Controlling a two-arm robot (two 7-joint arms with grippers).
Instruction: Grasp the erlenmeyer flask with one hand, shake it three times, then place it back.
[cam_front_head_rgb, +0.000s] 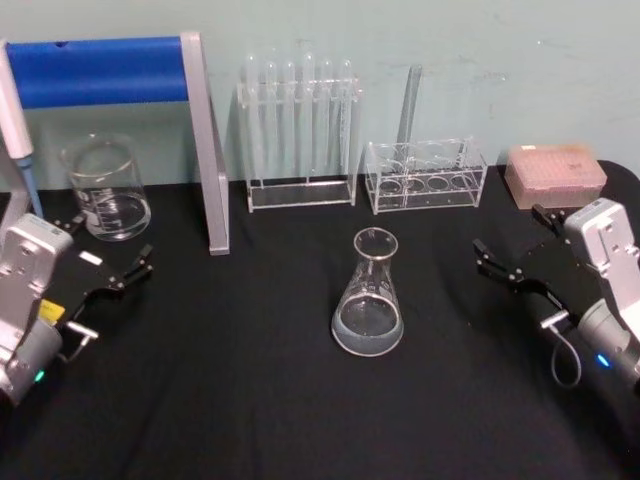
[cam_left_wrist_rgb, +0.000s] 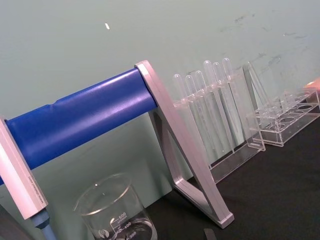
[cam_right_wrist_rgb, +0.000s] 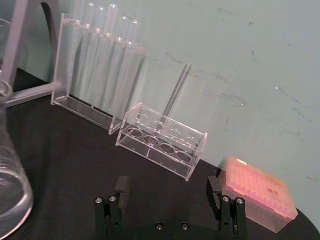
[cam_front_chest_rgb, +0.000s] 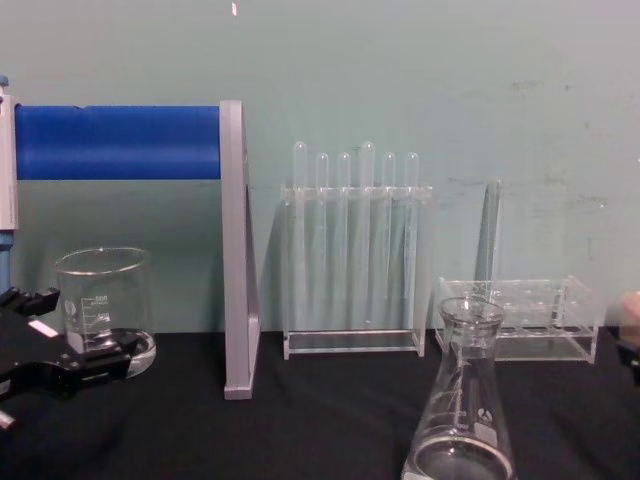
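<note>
An erlenmeyer flask (cam_front_head_rgb: 368, 295) stands upright at the centre of a black surface (cam_front_head_rgb: 230, 400), between the two grippers and well apart from both. The left gripper (cam_front_head_rgb: 110, 242) and the right gripper (cam_front_head_rgb: 510, 232) each have jaws spread, holding nothing.

The erlenmeyer flask (cam_front_head_rgb: 368, 295) stands upright near the middle of the tabletop (cam_front_head_rgb: 250, 400). Behind it, along the wall, the tall test tube rack (cam_front_head_rgb: 298, 135) stands left of the low rack (cam_front_head_rgb: 425, 175), with the tip box (cam_front_head_rgb: 555, 172) farthest right. Left of the tall rack is the roller stand (cam_front_head_rgb: 205, 140), and the beaker (cam_front_head_rgb: 105, 188) sits under its bar. The left pincer (cam_front_head_rgb: 108, 243) hovers just in front of the beaker. The right pincer (cam_front_head_rgb: 512, 238) hovers to the flask's right, in front of the tip box. Both are well apart from the flask.
</note>
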